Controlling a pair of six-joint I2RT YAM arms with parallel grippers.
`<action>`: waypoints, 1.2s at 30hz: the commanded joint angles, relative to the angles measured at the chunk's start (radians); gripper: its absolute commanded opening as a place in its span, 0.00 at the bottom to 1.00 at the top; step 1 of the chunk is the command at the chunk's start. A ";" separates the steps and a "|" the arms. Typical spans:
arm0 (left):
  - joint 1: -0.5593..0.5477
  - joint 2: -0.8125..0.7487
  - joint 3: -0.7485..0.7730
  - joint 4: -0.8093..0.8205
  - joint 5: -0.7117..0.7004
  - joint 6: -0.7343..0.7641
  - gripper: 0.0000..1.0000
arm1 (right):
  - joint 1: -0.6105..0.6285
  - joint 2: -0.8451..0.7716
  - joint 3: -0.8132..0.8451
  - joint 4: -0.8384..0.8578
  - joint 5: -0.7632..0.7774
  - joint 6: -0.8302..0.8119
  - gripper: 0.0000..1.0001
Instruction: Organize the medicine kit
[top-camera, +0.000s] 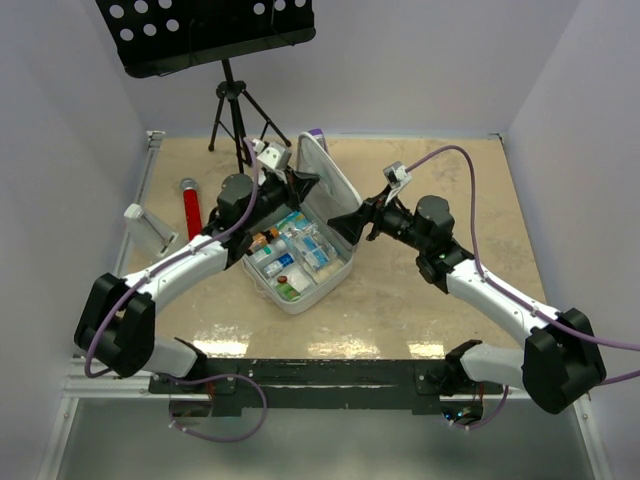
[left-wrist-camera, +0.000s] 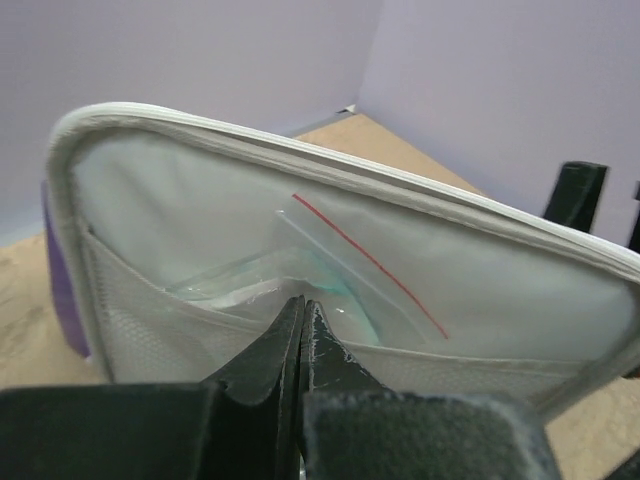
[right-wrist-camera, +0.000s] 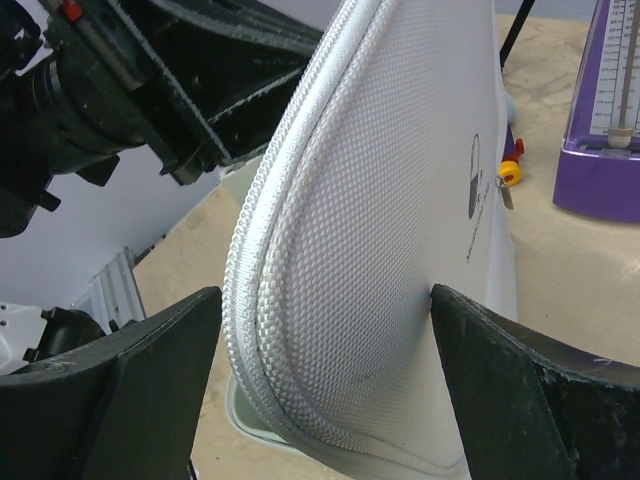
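Observation:
The medicine kit (top-camera: 338, 274) lies open mid-table, its tray filled with small boxes and bottles and its lid (top-camera: 328, 180) standing upright. My left gripper (top-camera: 300, 186) is shut, its tips (left-wrist-camera: 302, 306) against the inside of the lid at the mesh pocket (left-wrist-camera: 150, 310), where a clear zip bag (left-wrist-camera: 335, 255) with a red strip is tucked. Nothing shows between its fingers. My right gripper (top-camera: 352, 222) is open at the lid's outer side. Its fingers (right-wrist-camera: 150, 385) straddle the woven white shell (right-wrist-camera: 380, 230) and zipper edge, with the right one against the shell.
A purple metronome (right-wrist-camera: 605, 120) stands behind the lid. A black music stand (top-camera: 205, 35) on a tripod (top-camera: 235, 110) is at the back. A red tube (top-camera: 191, 210) and a white object (top-camera: 150, 228) lie at the left. Purple walls enclose the table.

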 joint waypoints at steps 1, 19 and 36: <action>0.004 0.033 0.111 -0.030 -0.185 0.052 0.00 | 0.004 -0.012 0.009 0.034 -0.007 0.008 0.89; 0.053 -0.120 0.065 -0.077 -0.279 0.047 0.00 | 0.005 -0.032 0.004 0.019 -0.007 -0.001 0.89; 0.008 0.102 0.162 -0.021 -0.054 0.015 0.00 | 0.005 -0.052 -0.003 -0.003 -0.010 -0.007 0.89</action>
